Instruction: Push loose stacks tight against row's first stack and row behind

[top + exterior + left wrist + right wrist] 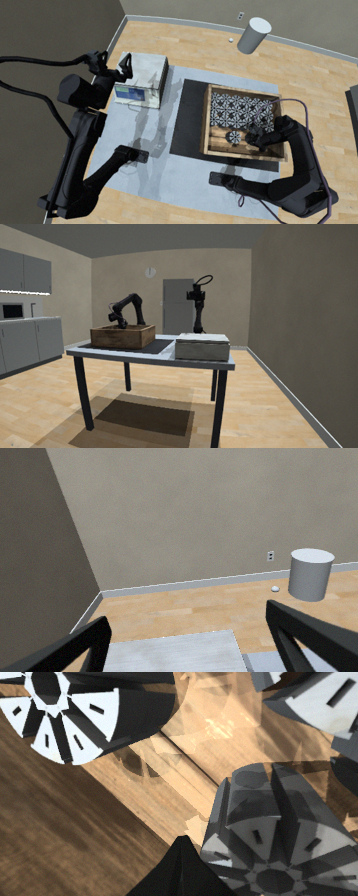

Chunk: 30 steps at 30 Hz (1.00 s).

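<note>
The wooden crate [205, 123] [115, 338] holds close rows of round slotted stacks [236, 111]. In front of them stands a white-topped stack [235, 136] [50, 717], apart from the row behind. A shaded stack [280, 847] stands beside my right gripper [251, 142] [183, 839], which is shut and empty, low in the crate. A wood gap separates these two stacks. Another stack [335, 704] shows at the upper right of the right wrist view. My left gripper [184, 616] is open and empty, high near the scale. The right arm partly hides the shaded stack in the top view.
The crate stands on a black mat [187, 123] on the table [123, 123]. A boxy scale [144, 71] [202, 350] with a display stands to the crate's left in the top view. The crate's walls surround the right fingertips. A grey cylinder [253, 35] [310, 575] stands on the floor.
</note>
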Tool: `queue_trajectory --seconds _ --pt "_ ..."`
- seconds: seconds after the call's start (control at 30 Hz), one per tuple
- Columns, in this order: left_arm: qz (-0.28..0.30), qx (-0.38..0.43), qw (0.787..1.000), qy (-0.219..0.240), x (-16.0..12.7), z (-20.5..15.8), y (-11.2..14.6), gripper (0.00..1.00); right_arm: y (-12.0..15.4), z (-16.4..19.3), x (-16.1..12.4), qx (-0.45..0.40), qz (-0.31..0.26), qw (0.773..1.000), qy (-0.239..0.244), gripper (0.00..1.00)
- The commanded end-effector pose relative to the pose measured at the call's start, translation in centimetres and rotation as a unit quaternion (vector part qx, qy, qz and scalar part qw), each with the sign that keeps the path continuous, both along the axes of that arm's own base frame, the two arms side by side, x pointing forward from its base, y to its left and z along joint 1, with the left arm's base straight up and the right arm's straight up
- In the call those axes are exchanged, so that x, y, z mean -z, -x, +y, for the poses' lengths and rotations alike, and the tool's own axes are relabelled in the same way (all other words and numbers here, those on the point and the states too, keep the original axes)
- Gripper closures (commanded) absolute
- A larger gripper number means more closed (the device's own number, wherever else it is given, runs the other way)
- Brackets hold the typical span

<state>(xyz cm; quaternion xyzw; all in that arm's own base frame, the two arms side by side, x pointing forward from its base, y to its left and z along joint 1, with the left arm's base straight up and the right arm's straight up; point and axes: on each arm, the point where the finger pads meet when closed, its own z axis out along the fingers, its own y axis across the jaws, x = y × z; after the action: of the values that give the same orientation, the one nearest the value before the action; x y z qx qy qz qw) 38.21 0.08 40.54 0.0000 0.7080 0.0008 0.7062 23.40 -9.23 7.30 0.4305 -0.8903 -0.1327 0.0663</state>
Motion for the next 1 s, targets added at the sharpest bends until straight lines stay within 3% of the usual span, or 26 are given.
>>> queue_trajectory --seconds 0.0,0.97 --pt "-0.038 0.002 0.999 -0.002 -3.3 0.0 1.5 0.0 -1.5 -1.4 -0.3 0.003 -0.026 1.0 0.013 0.99" --pt "-0.038 0.002 0.999 -0.002 -3.3 0.0 1.5 0.0 -3.3 -2.8 -0.3 0.002 -0.036 0.999 0.021 0.99"
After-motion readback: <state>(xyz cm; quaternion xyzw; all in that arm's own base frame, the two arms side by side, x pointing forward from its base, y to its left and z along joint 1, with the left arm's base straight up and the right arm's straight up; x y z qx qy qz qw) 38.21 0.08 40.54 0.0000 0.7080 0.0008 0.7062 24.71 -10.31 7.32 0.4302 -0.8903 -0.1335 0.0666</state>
